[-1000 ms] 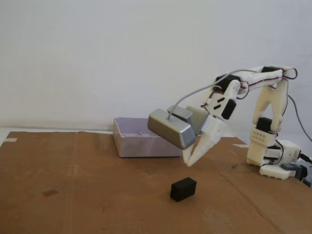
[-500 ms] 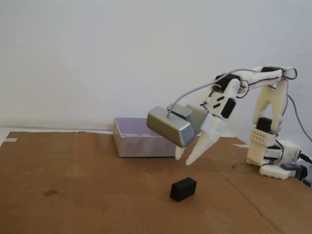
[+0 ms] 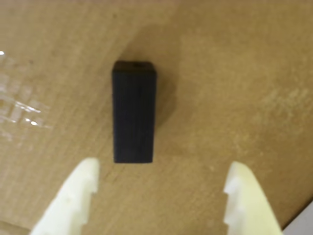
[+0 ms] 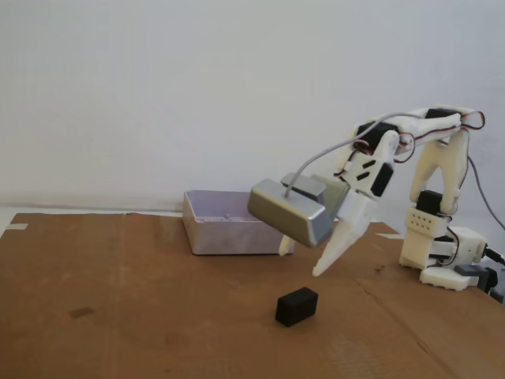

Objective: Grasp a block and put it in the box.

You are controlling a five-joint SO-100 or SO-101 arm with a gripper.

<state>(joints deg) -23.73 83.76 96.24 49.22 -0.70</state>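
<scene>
Block: the small matte black block [image 3: 134, 111] lies flat on the brown cardboard sheet [image 3: 234, 73], free of everything. In the wrist view it sits ahead of the fingertips and a little toward the left finger, its long side running away from the gripper. A small hole shows in its far end face.

Block from the side: in the fixed view the block [image 4: 297, 306] rests below and slightly forward of the fingertips, well clear of them.

Gripper: the gripper [image 3: 159, 183] is spread wide and holds nothing. In the wrist view, bare cardboard shows between its two pale fingers [image 3: 78, 188]. In the fixed view the gripper [image 4: 304, 260] hangs in the air above the sheet, pointing down and forward.

Wrist module: a shiny grey boxy module [image 4: 290, 211] with a grey cable rides just above the fingers.

Box: the pale lilac-grey box [image 4: 225, 225] stands on the sheet behind and beyond the gripper, partly hidden by the grey module.

Box contents: from this low side angle the floor of the box cannot be seen. Only the inner far wall shows, and nothing rises above the rim.

Progress: judging from this, the task is at its very start. The block is not gripped, not lifted and not in the box.

Left to do: lower the spread fingers around the block, close across its narrow width, lift, carry it back to the box and release.

Arm: the white arm [image 4: 434, 197] stands on its base to the right of the gripper, at the sheet's edge.
</scene>
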